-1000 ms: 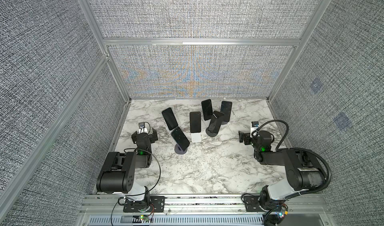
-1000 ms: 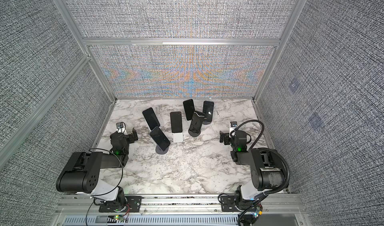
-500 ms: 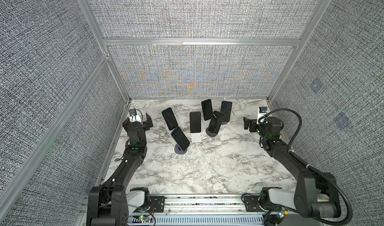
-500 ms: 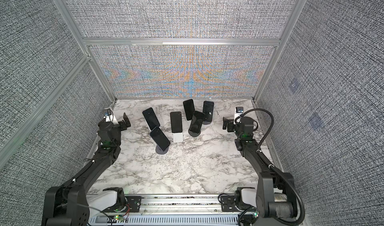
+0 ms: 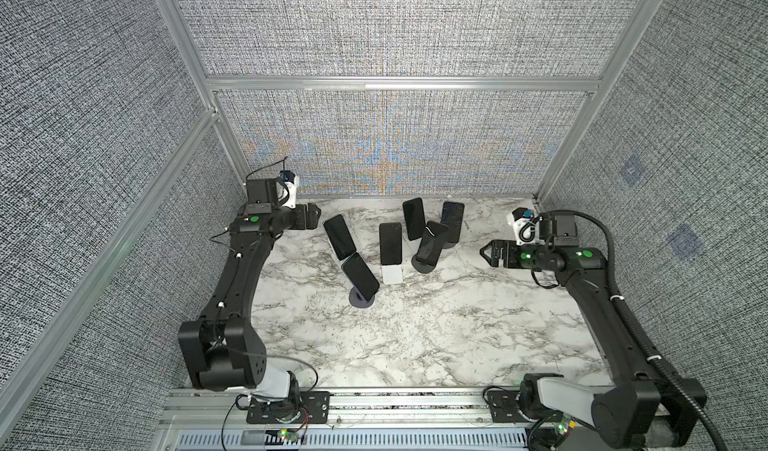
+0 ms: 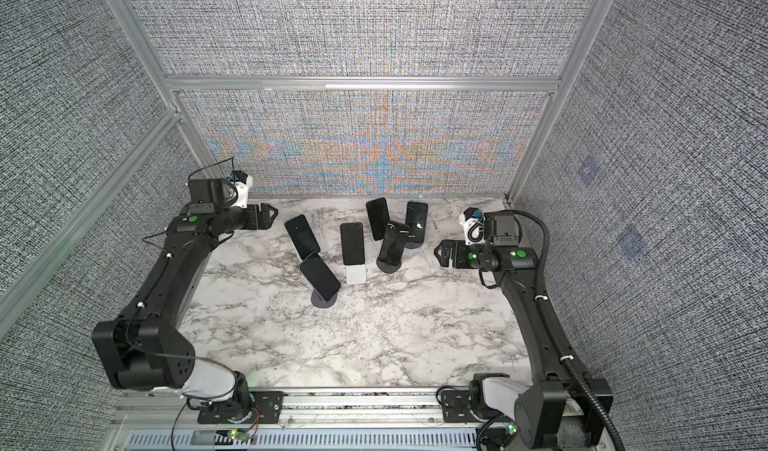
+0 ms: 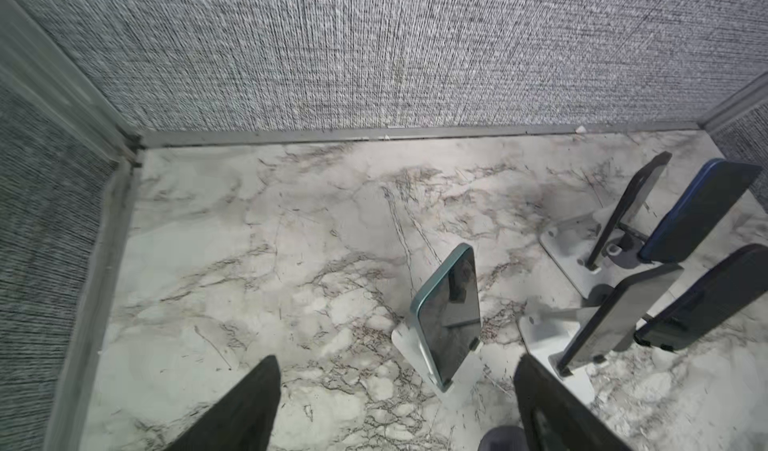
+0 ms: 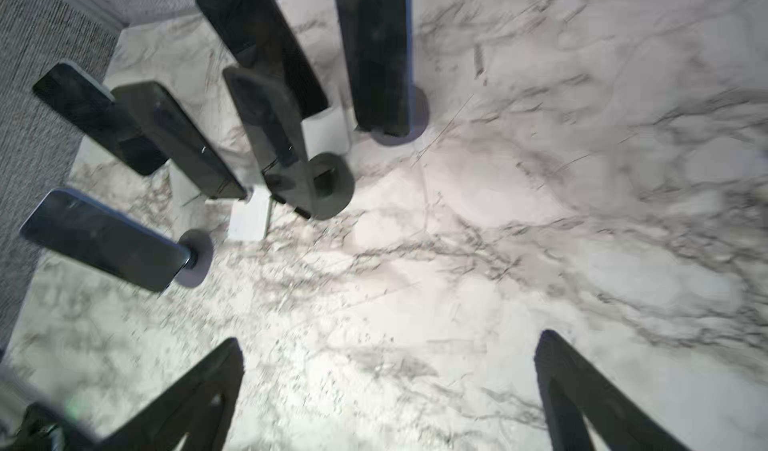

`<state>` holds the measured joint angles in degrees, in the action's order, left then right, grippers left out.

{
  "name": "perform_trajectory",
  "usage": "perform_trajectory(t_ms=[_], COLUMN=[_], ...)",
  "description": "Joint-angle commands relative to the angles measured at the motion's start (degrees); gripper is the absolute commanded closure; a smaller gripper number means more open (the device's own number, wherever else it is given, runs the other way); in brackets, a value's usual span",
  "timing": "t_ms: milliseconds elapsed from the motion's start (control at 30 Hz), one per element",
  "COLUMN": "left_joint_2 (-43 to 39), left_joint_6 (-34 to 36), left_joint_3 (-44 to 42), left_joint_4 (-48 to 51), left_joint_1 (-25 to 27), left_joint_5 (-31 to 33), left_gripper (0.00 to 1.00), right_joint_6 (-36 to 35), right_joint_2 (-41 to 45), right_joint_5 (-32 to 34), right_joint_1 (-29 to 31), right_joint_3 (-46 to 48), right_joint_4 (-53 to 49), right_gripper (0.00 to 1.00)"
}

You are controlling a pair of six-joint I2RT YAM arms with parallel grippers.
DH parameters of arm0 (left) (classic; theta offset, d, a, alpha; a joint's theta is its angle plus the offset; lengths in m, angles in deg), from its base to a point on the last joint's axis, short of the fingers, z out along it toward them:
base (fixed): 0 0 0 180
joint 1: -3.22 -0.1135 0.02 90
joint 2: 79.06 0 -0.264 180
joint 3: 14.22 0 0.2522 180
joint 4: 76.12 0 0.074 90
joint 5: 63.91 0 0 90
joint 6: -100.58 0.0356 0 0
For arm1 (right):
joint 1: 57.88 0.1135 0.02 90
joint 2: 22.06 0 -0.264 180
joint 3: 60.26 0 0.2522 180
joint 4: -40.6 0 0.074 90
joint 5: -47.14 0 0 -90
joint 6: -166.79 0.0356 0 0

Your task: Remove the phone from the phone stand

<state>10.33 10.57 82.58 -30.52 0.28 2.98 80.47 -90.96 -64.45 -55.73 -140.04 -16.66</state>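
Several dark phones lean on stands at the back middle of the marble table (image 5: 415,345). The leftmost phone (image 5: 339,237) has a teal edge in the left wrist view (image 7: 449,316) and rests on a white stand (image 7: 405,341). My left gripper (image 5: 311,216) (image 7: 395,361) hangs open just left of it, nothing between its fingers. In front of that phone, another phone (image 5: 360,275) sits on a dark round stand (image 5: 362,301). My right gripper (image 5: 486,253) (image 8: 390,339) is open and empty, to the right of the cluster and apart from the nearest phone (image 5: 431,242).
The fabric back wall (image 5: 395,145) and the left wall's metal frame stand close behind my left gripper. A middle phone (image 5: 390,243) rests on a white stand (image 5: 392,275). Two more phones (image 5: 413,219) (image 5: 452,221) stand at the back.
Both arms have unfolded from the front of the table and reached back. My left gripper now sits beside the leftmost phone, my right gripper beside the cluster's right. The phones have not moved.
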Motion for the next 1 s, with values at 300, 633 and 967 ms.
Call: perform_trajectory(t_ms=[300, 633, 967], left_joint_2=[13.9, 18.3, 22.3], left_joint_6=[2.7, 4.0, 4.2], left_joint_3=[5.6, 4.5, 4.8], left_joint_4=[0.9, -4.7, -6.7], left_joint_1=[-2.7, -2.6, -2.5], left_joint_5=[-25.8, -29.7, -31.6], left_gripper=[0.26, 0.24, 0.45], right_joint_6=[-3.1, -4.4, -4.2], right_joint_2=[1.6, 1.2, 1.9], right_joint_5=[-5.9, -8.1, -8.8], right_joint_1=[2.5, 2.7, 3.6], right_joint_3=[0.9, 0.9, 2.2], right_joint_4=[-7.3, -8.0, -5.8], right_gripper=[0.06, 0.11, 0.15])
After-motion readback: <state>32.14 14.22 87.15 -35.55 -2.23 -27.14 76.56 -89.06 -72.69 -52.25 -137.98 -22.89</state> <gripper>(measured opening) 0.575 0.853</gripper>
